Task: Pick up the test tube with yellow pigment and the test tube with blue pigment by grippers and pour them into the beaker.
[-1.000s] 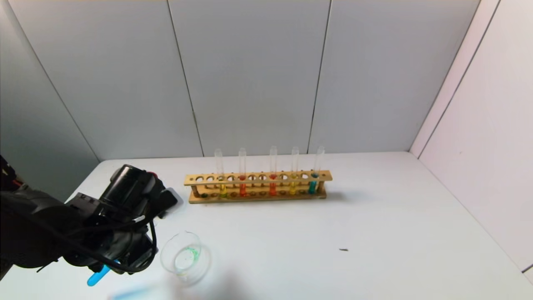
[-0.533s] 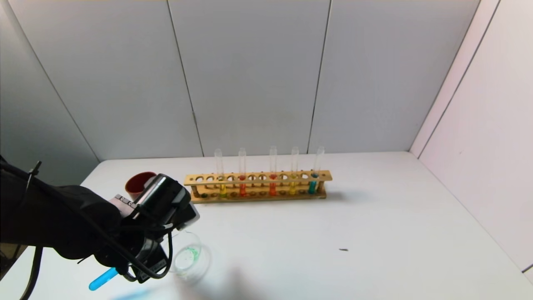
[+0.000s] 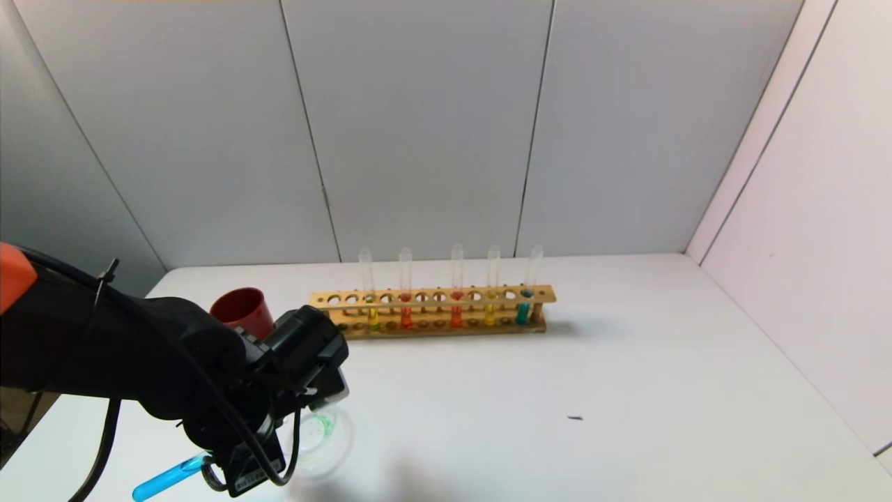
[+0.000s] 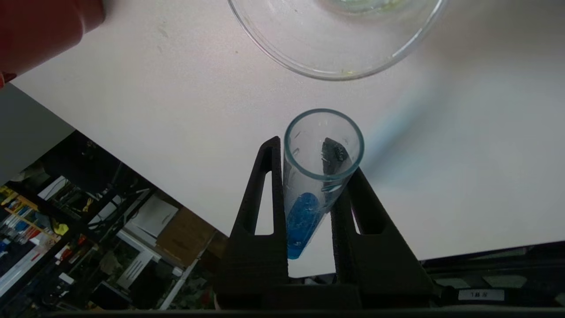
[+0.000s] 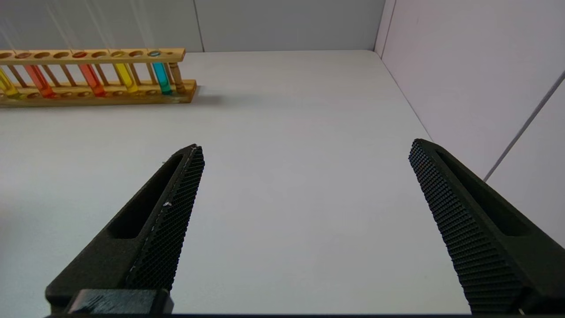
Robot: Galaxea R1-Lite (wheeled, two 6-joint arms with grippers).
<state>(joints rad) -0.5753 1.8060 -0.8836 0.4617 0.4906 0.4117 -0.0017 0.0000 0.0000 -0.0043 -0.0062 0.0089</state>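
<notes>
Wide bare bench (image 3: 627,390) is seen to the right, well clear of everything but a tiny dark speck (image 3: 575,418). The back is blocked by the rack (image 3: 432,310) with its upright tubes. At front left, room is tight: the beaker (image 3: 320,432) is crowded by the left tool (image 4: 309,176), clamped on the blue tube (image 4: 309,194), with the red cup (image 3: 240,310) just behind. The right tool (image 5: 304,221) is spread wide over open bench.

You've got a wooden rack (image 3: 432,312) at the white table's (image 3: 627,362) back holding five upright tubes, a dark-red cup (image 3: 240,310) off its left end, and a small dark speck (image 3: 575,418) right of centre.
</notes>
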